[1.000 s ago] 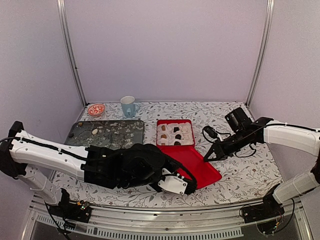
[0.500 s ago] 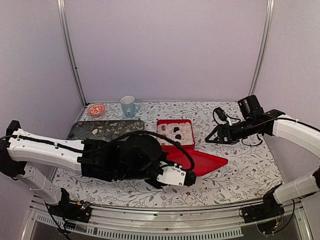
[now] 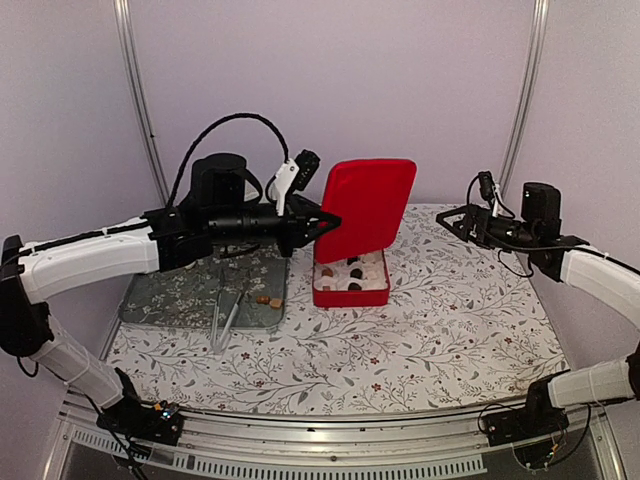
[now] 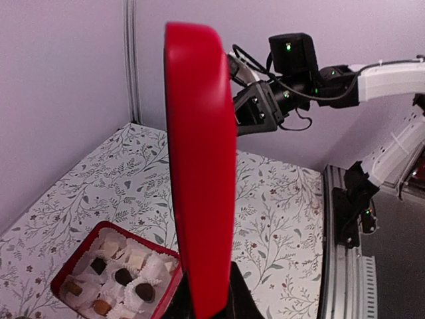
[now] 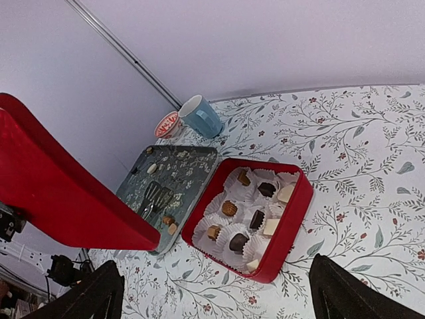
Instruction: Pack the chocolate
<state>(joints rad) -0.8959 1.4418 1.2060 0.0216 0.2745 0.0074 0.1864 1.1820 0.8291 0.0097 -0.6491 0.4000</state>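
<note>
The chocolate [image 3: 350, 272] sits in white paper cups inside the open red square box [image 3: 375, 296]; the right wrist view shows dark, tan and whitish pieces [image 5: 255, 219]. Two loose tan pieces [image 3: 268, 300] lie on the dark floral tray [image 3: 180, 300]. My left gripper [image 3: 325, 222] is shut on the red lid [image 3: 368, 208], holding it upright in the air above the box. In the left wrist view the lid [image 4: 199, 166] rises from between my jaws [image 4: 206, 296]. My right gripper [image 3: 452, 218] hangs open and empty, high up to the right of the lid.
Metal tongs [image 3: 228, 315] lie on the tray's near edge, and a whitish lump [image 5: 152, 168] rests at the tray's far end. A blue cup [image 5: 202, 116] and a small red-patterned bowl [image 5: 166, 124] stand by the back wall. A floral cloth [image 3: 450, 340] covers the table.
The left arm has lifted the red lid off the table and stood it upright above the box. The right gripper has opened, risen and drawn back to the right.
</note>
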